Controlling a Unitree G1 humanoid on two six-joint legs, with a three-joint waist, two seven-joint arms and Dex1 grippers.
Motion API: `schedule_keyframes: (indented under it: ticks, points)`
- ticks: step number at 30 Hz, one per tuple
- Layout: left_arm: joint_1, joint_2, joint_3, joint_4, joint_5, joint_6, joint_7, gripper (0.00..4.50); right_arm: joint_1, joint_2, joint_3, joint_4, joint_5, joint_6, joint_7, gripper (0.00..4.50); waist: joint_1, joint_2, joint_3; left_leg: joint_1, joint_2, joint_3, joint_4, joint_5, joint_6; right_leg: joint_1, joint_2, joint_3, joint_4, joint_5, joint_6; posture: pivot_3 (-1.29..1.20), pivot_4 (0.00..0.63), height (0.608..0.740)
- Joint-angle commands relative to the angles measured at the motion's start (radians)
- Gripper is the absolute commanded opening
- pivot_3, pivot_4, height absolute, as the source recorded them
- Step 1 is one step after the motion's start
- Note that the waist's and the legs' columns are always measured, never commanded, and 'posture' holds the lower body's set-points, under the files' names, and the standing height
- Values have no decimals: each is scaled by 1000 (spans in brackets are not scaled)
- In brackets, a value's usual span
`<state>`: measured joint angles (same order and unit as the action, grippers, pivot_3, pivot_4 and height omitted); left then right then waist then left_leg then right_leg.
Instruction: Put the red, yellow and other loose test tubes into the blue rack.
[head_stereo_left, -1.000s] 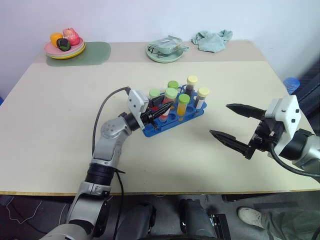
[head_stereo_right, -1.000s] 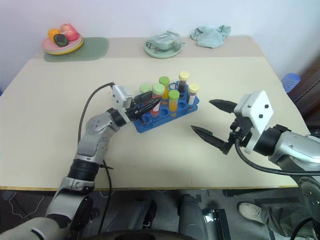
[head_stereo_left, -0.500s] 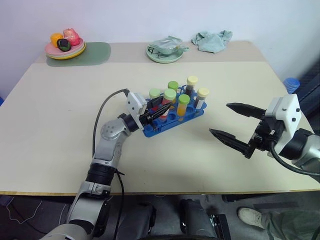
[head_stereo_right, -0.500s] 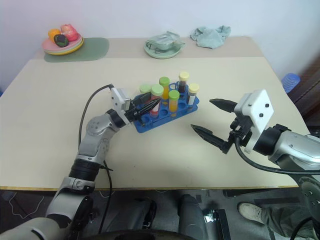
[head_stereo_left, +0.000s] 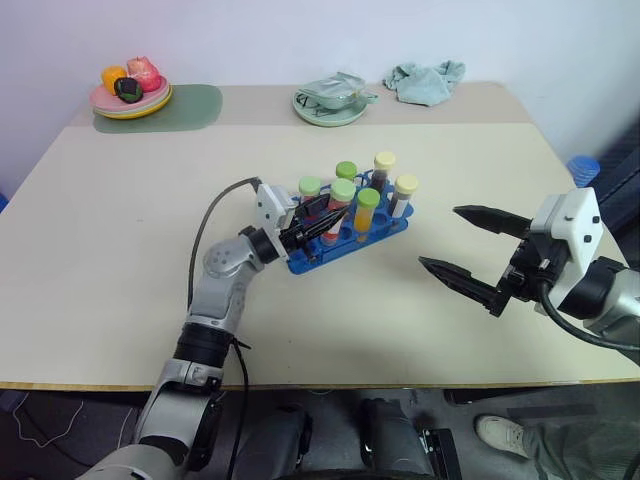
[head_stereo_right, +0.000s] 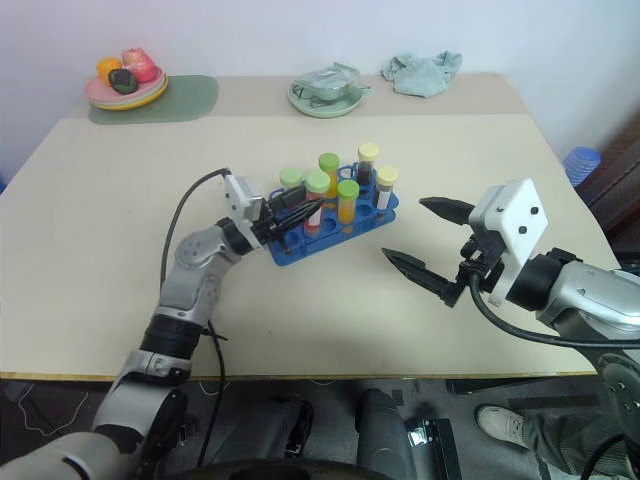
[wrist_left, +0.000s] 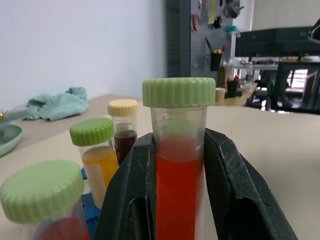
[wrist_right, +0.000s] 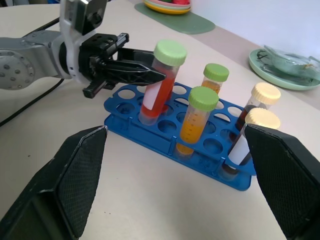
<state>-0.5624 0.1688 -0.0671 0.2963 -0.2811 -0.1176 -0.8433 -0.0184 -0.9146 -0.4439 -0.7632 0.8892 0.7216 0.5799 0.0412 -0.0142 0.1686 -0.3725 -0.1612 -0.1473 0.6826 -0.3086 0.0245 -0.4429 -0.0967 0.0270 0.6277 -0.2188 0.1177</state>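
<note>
The blue rack stands mid-table and holds several capped tubes. The red test tube, topped by a green cap, stands in a front hole of the rack, leaning a little. My left gripper is shut on it just under the cap; both black fingers press against the red tube. A yellow tube with a green cap stands beside it, and two dark tubes with cream caps stand at the rack's right end. My right gripper hovers open to the right of the rack, holding nothing.
A plate of fruit on a green mat sits at the far left. Along the back edge are a pale green dish with a plastic bag and a teal cloth. A person's shoe shows under the table's near right edge.
</note>
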Motion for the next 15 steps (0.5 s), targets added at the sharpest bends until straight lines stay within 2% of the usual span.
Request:
schedule_keyframes:
  ticks: [1,15]
  points:
    - [0,-3,-19,54,51,-19,29,750,-10,-11,-29,-29,12,-4,-6,4500,0,0,0,0,0,0,0,0,0,0,0,0,0,0,0,0,150,740]
    - [24,-11,-15,-7,-17,23,-33,750,-4,-1,-22,-32,5,-13,-12,4500,1,0,0,0,0,0,0,0,0,0,0,0,0,0,0,0,150,740]
